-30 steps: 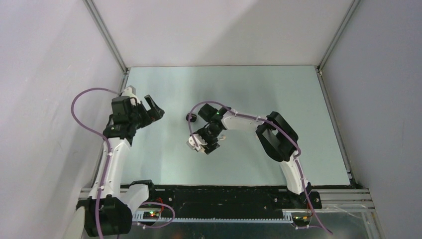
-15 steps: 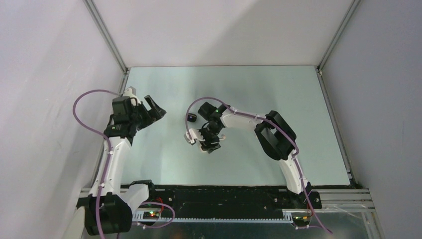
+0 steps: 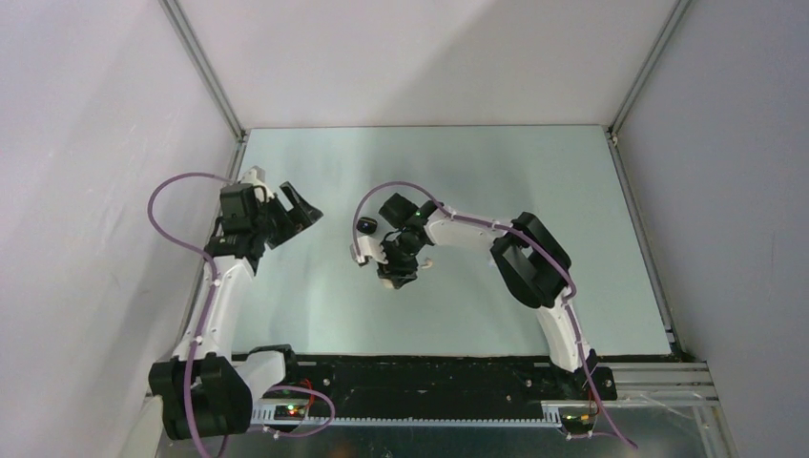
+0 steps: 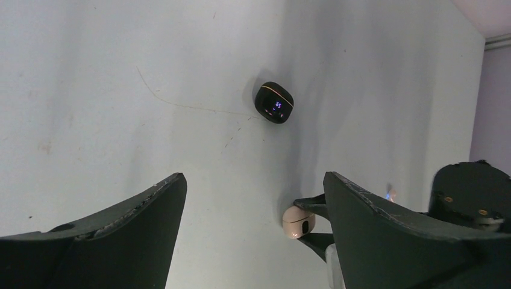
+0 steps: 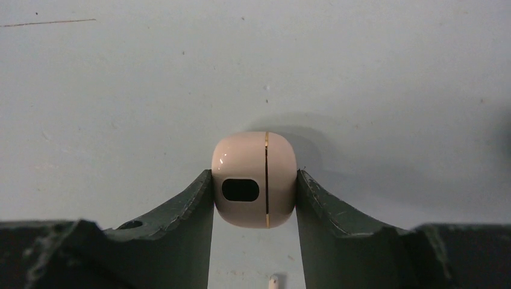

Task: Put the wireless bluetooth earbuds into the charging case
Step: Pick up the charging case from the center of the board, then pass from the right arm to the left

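Observation:
A cream-white charging case (image 5: pixel 254 179), lid closed with a gold seam, sits on the pale table between the fingers of my right gripper (image 5: pixel 254 180), which is shut on its two sides. In the left wrist view the same case (image 4: pixel 298 221) shows low on the right, pinched by those dark fingers (image 4: pixel 313 208). A black charging case (image 4: pixel 274 102) with a lit blue display lies closed just beyond it, also visible from above (image 3: pixel 366 225). My left gripper (image 4: pixel 254 177) hovers open over the table's left side (image 3: pixel 303 212), holding nothing. A small white earbud lies on the table beside my right gripper.
The pale green table (image 3: pixel 534 181) is walled in by white panels on three sides. A thin scratch line (image 4: pixel 181 102) marks the surface near the black case. A tiny white tip (image 5: pixel 274 282) pokes in at the right wrist view's lower edge.
The right gripper moved a little farther from the bases and closed its fingers onto the cream-white case. The left arm shifted slightly away from the bases, its jaws narrowing a touch.

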`<state>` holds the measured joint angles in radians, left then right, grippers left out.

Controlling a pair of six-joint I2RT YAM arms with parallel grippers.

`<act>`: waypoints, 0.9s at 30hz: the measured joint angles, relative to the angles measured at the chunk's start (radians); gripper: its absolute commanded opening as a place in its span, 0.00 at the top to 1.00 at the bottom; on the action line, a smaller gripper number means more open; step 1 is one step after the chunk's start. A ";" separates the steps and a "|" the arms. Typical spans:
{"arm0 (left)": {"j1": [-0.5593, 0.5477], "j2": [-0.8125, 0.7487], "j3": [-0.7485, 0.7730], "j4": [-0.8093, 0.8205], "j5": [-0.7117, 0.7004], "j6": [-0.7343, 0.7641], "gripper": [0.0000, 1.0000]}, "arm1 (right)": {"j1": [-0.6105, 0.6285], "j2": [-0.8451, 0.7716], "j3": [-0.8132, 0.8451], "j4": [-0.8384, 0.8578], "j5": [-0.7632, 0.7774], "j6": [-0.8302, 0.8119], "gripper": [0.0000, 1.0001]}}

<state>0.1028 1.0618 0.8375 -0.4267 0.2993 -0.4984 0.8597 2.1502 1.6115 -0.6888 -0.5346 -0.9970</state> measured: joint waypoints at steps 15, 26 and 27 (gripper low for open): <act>-0.241 0.105 0.060 0.436 0.392 0.026 0.16 | -0.125 -0.659 -0.185 0.445 0.124 0.227 0.74; -0.375 0.168 0.145 0.588 0.558 0.104 0.39 | -0.103 -0.687 -0.238 0.511 0.197 0.236 0.74; -0.377 0.176 0.145 0.589 0.566 0.107 0.41 | -0.100 -0.687 -0.238 0.511 0.199 0.236 0.74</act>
<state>-0.2745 1.2377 0.9821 0.1623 0.8654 -0.3912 0.7597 1.4631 1.3735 -0.1776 -0.3355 -0.7609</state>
